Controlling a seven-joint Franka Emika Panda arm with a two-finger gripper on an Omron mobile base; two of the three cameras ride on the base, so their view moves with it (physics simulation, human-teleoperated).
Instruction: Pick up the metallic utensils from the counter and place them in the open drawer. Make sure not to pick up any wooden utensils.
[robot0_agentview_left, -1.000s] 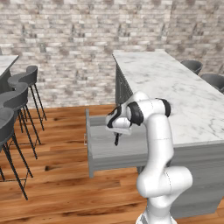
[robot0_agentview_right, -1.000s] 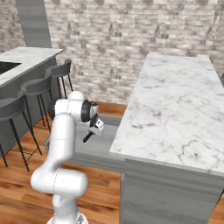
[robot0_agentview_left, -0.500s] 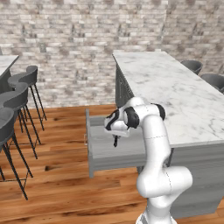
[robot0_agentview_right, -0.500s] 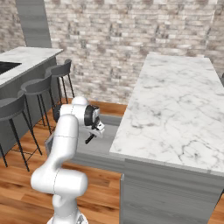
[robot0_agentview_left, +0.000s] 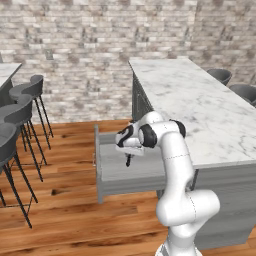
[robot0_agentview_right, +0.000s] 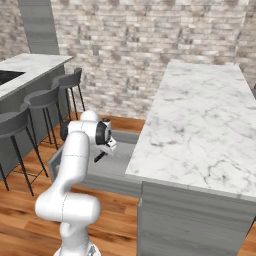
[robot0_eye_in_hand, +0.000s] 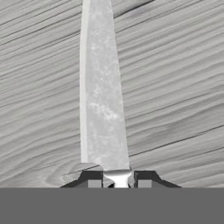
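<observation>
**A:** What is in the wide shallow grey box drawer (robot0_agentview_left: 117, 172)?

**B:** It stands pulled out from the grey cabinets below the near left edge of the large white marble counter with grey veins (robot0_agentview_left: 200, 107). In both base views its floor looks bare grey. The hand view looks down on a grey, wood-grained surface, which appears to be that floor.

**A:** And the robot's hand?

**B:** The white arm's two-finger dark gripper (robot0_agentview_left: 128, 161) hangs over the drawer's inside, pointing down. In the hand view the small dark fingertips (robot0_eye_in_hand: 94, 180) sit close on either side of the base of a silver-grey metal knife blade (robot0_eye_in_hand: 101, 87), so the gripper is pinching the knife. The blade runs straight away from the fingers and tapers toward the top of that view.

**A:** Can you see the knife's handle?

**B:** Not in the hand view. From the right base camera a short dark piece slants down at the gripper (robot0_agentview_right: 101, 156), but it is too small to tell finger from handle.

**A:** Is the blade touching the drawer floor?

**B:** I cannot tell. It runs up the view against the grey grain, and a faint shadow edge runs along its left side.

**A:** Any brand, label or writing?

**B:** None that can be read on the blade, the drawer or the counter.

**A:** What else stands around?

**B:** Dark grey bar stools (robot0_agentview_left: 27, 102) on the wooden plank floor (robot0_agentview_left: 65, 200) to the left, and a grey stone-brick wall (robot0_agentview_left: 75, 45) on the far side.
</observation>
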